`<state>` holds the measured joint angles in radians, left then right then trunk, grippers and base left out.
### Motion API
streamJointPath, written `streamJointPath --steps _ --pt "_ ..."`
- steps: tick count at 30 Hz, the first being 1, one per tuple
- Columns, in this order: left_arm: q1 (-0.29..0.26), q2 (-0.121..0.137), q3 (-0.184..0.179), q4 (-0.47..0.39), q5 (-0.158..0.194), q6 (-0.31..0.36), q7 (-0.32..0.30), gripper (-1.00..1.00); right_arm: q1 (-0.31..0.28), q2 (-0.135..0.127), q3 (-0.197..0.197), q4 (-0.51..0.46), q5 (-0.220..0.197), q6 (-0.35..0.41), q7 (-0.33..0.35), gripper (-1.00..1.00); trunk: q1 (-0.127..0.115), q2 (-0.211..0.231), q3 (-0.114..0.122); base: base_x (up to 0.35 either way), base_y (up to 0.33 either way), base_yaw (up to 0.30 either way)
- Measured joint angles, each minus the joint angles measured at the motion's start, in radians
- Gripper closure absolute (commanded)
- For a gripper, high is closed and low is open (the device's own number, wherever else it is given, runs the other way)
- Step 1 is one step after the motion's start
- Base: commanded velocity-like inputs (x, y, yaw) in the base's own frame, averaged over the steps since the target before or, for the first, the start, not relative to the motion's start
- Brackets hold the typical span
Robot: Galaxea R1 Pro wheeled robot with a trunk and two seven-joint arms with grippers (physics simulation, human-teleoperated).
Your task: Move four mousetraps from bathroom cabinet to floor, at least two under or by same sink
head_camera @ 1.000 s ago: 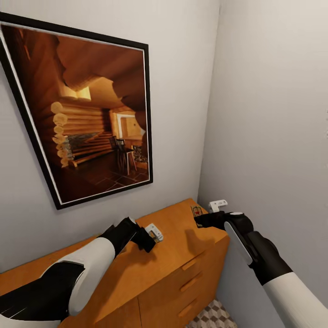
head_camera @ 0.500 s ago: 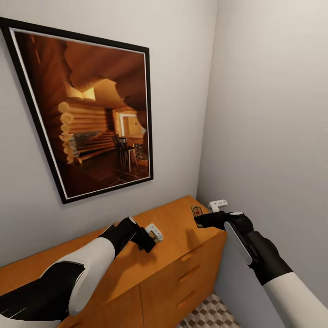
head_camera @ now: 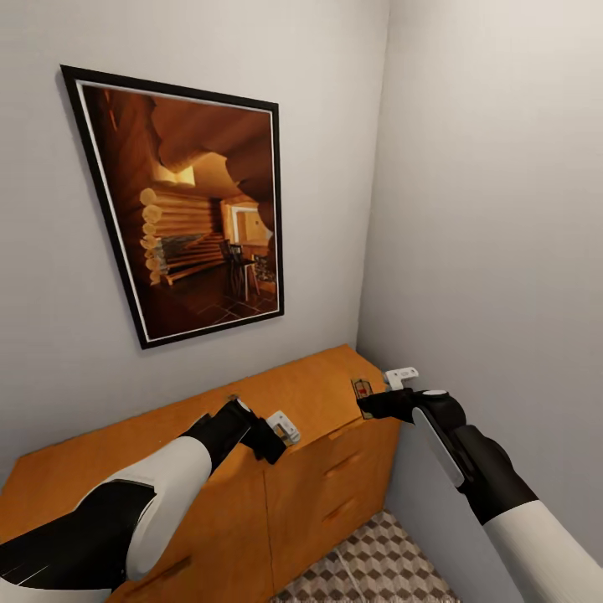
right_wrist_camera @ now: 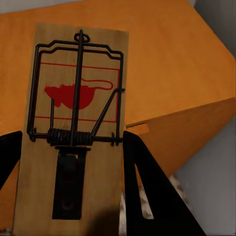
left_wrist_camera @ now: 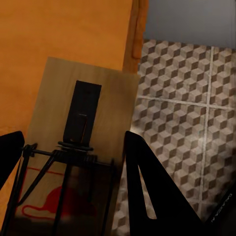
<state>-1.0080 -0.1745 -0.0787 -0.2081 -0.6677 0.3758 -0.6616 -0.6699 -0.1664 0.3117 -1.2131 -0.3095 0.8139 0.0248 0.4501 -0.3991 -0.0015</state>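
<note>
Whole head view had shifted versus a second earlier: framed picture (head_camera: 188,213) sat smaller and further right in the upper left, more of the cabinet (head_camera: 327,394) front and more patterned bathroom floor (head_camera: 368,569) showed at the bottom edge, while both arms kept the same spots in the frame, so this read as the robot backing off, not the things moving. Lower left of the head view: left gripper (head_camera: 280,431) hung over the cabinet's front edge, fingers clamped on a mousetrap (left_wrist_camera: 83,147); in the left wrist view the tan board with dark wire and red mark sat between the two dark fingers (left_wrist_camera: 147,182), wood top behind on one side and cube-pattern tiles on the other. Lower right of the head view: right gripper (head_camera: 377,402) was at the cabinet's right corner, fingers closed on a second mousetrap (head_camera: 362,389); right wrist view showed that board (right_wrist_camera: 73,123) with wire spring and red mouse print held between the fingers (right_wrist_camera: 147,187), cabinet top and corner behind it. Judgement: two traps were lifted and in hand, and pulling back meant the carry toward the sink was starting; neither trap was on the floor yet. The other two traps and the sink could not be placed from these views.
</note>
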Motion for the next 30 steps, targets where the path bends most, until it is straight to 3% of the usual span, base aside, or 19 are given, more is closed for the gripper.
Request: streamJointPath --steps 11,23,30 --pt "0.0 0.0 0.001 -0.001 -0.001 0.0 0.0 1.0 0.0 0.0 0.0 0.0 0.0 0.0 0.0 1.0 0.0 0.0 0.0 -0.047 -0.007 0.0" --pt "0.0 0.0 0.001 -0.001 -0.001 -0.001 0.0 1.0 0.0 0.0 0.0 0.0 0.0 0.0 0.0 1.0 0.0 0.0 0.0 -0.149 -0.221 0.0" --pt "0.0 0.0 0.0 -0.001 0.0 0.0 0.0 1.0 0.0 0.0 0.0 0.0 0.0 0.0 0.0 1.0 -0.001 0.0 0.0 -0.025 -0.054 0.0"
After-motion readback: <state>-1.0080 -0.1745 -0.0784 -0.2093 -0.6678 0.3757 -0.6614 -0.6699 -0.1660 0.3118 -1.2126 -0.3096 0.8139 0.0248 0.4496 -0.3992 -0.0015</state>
